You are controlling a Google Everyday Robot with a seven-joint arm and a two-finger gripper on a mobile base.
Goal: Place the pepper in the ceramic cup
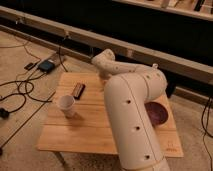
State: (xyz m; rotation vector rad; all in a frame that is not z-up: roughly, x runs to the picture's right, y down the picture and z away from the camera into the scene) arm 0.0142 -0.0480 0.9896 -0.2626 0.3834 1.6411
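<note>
Gripper (102,70) sits over the table's (90,131) far edge, its closure unreadable; 1 ceramic cup (66,106) stands upright well apart, near-left.

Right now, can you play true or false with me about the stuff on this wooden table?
The white cup stands upright on the wooden table. True.
The purple bowl touches the cup. False: it sits across the table, partly behind the arm.
The dark flat rectangle lies inside the cup. False: it lies on the table just behind the cup.
The end effector is near the table's far edge, apart from the cup. True.
</note>
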